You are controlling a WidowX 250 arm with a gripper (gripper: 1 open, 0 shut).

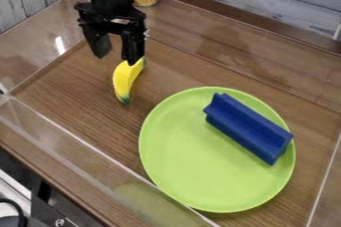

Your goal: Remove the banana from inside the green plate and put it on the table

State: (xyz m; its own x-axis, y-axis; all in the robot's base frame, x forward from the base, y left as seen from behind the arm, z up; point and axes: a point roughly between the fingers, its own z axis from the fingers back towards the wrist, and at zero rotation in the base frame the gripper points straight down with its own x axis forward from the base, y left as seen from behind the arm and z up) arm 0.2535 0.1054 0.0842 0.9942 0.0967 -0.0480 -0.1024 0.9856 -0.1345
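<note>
Wood table (80, 121), banana (126, 80); green plate (200, 166), blue block (246, 125)

Bright, even light; table (200, 52) glare; soft focus.

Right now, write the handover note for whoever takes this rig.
Gripper: jaws open, pointing down, holding nothing, right above the banana's upper end.
Banana: on the table, outside the green plate, just off its upper-left rim.
Green plate: holds only a blue block.
Done: banana is out of the plate and released.
Left: lift the arm clear, if anything.
</note>
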